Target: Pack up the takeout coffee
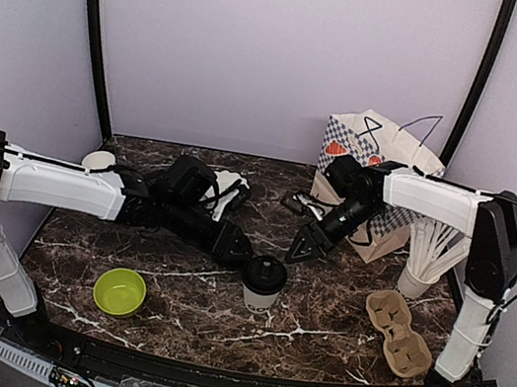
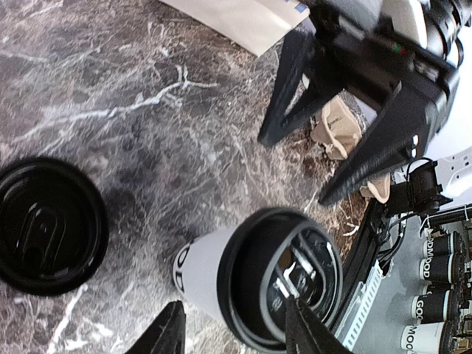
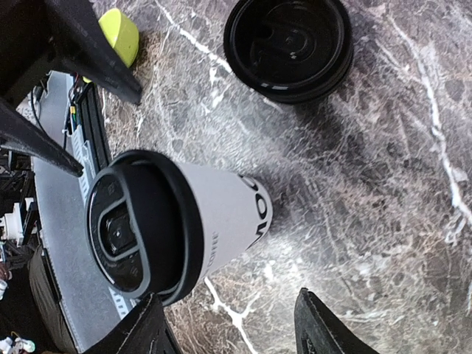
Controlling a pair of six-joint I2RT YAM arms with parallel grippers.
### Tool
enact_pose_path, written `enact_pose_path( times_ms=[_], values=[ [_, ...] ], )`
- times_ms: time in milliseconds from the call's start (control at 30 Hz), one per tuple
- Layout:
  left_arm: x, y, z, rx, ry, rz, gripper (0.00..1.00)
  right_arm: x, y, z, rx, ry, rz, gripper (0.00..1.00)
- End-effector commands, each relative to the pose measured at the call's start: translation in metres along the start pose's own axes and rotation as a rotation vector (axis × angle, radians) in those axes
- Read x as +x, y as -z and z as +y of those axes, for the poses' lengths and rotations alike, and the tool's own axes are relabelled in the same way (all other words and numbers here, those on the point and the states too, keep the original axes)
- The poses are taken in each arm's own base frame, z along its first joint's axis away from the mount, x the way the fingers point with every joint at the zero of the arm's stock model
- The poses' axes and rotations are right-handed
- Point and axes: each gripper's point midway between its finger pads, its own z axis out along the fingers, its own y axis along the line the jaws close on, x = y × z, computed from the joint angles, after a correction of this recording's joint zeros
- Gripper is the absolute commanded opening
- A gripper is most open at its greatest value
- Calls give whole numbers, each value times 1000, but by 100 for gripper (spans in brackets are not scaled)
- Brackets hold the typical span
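Coffee cup [image 1: 263, 283] sits mid-table, standing straight up: long axis vertical, black lid on top. Left gripper [image 1: 240, 251] is just beside it at 10 o'clock with its jaws apart. Right gripper [image 1: 302, 251] is near at 1 o'clock, also spread and holding nothing.

Coffee cup [image 1: 263, 283] stands upright mid-worktop [image 1: 340, 298]. Left pincer [image 1: 240, 251] is just left of it, right pincer [image 1: 298, 253] just behind it to the right. Second lid [image 3: 289, 46] is near the cup in the wrist views; can't tell if a cup is under it. Bowl [image 1: 119, 290] is front left. Cup carrier [image 1: 398, 332] is front right, straw cup [image 1: 416, 279] just behind it. Paper bag [image 1: 372, 174] is at back right, behind the right arm.
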Motion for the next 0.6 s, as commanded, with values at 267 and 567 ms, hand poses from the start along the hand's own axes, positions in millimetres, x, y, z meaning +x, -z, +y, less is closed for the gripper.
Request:
enact_pose_path(
  times_ms=[267,567],
  values=[
    [25,18,2,0,-25,17,45,1,1,6,-41,20,-2,58],
    [46,4,-12,67,-129,87,43,13,-4,6,-44,21,18,57]
  ],
)
